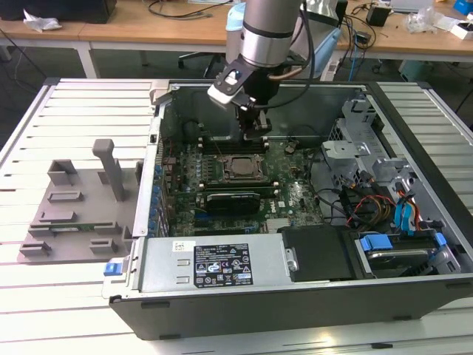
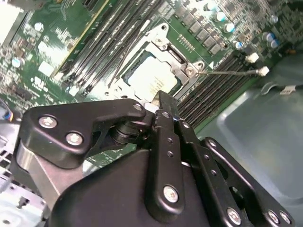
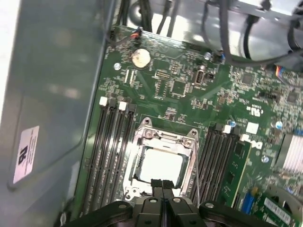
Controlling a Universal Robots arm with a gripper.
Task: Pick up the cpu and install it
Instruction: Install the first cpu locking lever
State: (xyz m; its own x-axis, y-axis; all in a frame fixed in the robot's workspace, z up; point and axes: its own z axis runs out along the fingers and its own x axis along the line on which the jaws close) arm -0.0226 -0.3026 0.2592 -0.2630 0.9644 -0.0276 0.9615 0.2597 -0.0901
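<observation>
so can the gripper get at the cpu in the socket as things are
Probably yes: the gripper hangs close above the cpu, which lies in the socket frame with its metal top bare. Nothing stands between them, though the gripper is shut.

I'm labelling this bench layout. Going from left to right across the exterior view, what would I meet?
Grey tray → cpu chip in its socket → metal drive cage → blue cables.
</observation>
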